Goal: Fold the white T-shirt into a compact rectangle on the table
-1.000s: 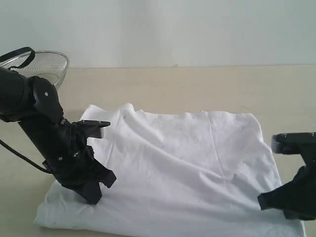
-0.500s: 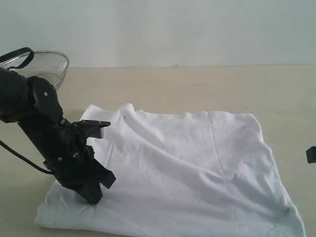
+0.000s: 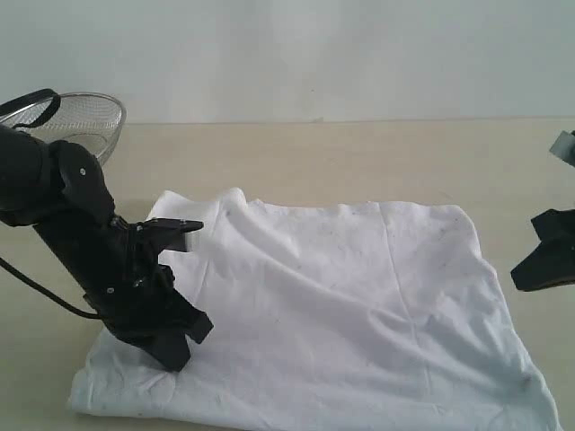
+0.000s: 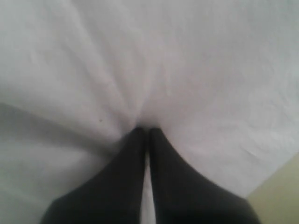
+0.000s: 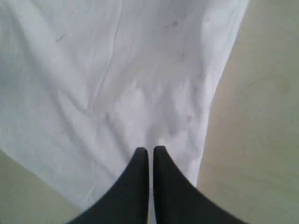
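The white T-shirt (image 3: 332,305) lies spread on the table (image 3: 314,162) as a broad, wrinkled rectangle; no lettering or tag shows. My left gripper (image 3: 172,357) is shut, with its tips pressed down on the shirt near its near-left corner. In the left wrist view the fabric (image 4: 187,70) puckers around the left gripper (image 4: 145,129). My right gripper (image 3: 523,275) hangs off the shirt's right edge, raised above the table. In the right wrist view the right gripper (image 5: 150,150) is shut and empty over the shirt's edge (image 5: 140,70).
A round wire-mesh basket (image 3: 81,117) stands at the back left, behind my left arm (image 3: 54,193). Bare tabletop (image 5: 261,116) runs along the shirt's right side and behind it, up to a pale wall.
My right gripper left the shirt's near-right corner, passed out of view, and now hangs higher at the right edge. The left gripper barely moved; the shirt's near-left corner shifted slightly.
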{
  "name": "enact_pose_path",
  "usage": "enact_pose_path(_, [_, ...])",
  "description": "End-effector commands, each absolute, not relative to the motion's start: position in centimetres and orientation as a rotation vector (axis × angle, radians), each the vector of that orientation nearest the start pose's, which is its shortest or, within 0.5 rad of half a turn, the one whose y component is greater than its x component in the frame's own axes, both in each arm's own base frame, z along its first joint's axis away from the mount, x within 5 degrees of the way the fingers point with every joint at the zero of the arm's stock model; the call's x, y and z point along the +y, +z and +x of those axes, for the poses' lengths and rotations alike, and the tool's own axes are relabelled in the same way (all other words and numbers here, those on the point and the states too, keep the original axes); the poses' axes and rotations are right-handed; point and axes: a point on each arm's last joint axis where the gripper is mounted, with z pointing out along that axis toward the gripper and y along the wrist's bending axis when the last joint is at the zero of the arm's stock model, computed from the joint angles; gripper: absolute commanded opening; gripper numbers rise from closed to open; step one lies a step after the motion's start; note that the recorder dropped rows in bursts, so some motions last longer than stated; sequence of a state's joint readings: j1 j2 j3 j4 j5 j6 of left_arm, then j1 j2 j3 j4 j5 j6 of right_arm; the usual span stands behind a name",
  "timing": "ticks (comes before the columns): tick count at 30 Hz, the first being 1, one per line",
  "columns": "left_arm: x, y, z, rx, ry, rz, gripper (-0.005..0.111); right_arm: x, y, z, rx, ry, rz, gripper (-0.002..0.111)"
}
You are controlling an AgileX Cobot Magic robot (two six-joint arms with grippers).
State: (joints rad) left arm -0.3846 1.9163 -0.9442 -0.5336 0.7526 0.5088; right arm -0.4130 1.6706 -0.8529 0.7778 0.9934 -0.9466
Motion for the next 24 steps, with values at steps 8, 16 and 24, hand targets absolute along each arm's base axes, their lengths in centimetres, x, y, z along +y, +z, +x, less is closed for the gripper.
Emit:
enact_pose_path(8, [-14.6,9.9,27.4,3.037,-0.536,0.740,0.005,-7.3,16.7,28.4,2.702,0.653,0.026,0.041])
enact_pose_path(16, [-14.6,9.9,27.4,3.037,-0.536,0.740,0.005,-7.3,16.0,28.4,2.726,0.667,0.057,0.070])
enact_pose_path(24, [-14.6,9.9,27.4,3.034,-0.532,0.741,0.005,-7.1,12.5,28.8,2.792,0.813,0.150,0.070])
